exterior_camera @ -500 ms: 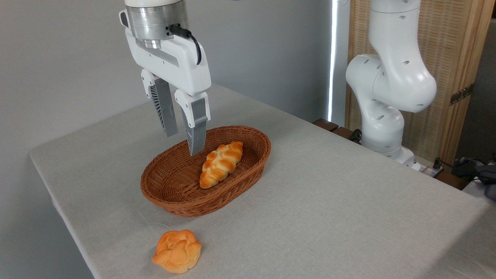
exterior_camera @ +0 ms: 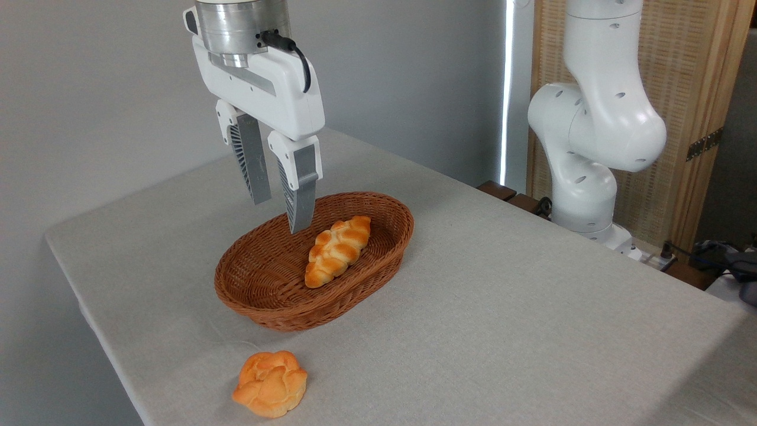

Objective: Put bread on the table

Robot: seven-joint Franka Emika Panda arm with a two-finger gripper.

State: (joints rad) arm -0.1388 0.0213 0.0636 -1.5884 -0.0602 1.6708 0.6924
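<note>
1. The gripper (exterior_camera: 280, 216) hangs from the top of the view on a white wrist with a metal collar, its two grey ribbed fingers (exterior_camera: 298, 192) pointing straight down.
2. The fingers are spread apart with a clear gap between them, and nothing sits in that gap.
3. The fingertips hover above the back left part of the wicker basket (exterior_camera: 269, 293), the nearer tip just over the rim line, clear of the weave and of the loaf.
4. A black cable loops from the metal collar down the side of the gripper body.
5. The arm's white base and lower joints (exterior_camera: 591, 136) stand off the far right edge of the tabletop, upright and bent at the shoulder.
6. The braided bread (exterior_camera: 337, 250) lies inside the basket, toward its right half, slanted with one pointed end toward the far rim and the other toward the near rim.
7. The basket rests near the middle of the table (exterior_camera: 502, 307), somewhat closer to the left edge.
8. A round knobbly bun (exterior_camera: 271, 383) sits on the cloth near the front edge, apart from the basket.
9. The cloth is light grey-beige and smooth, with a rounded corner at the left.
10. Behind stand a plain grey wall, a bright vertical strip of light and a wood-framed woven screen (exterior_camera: 692, 89); dark cables lie at the far right.
</note>
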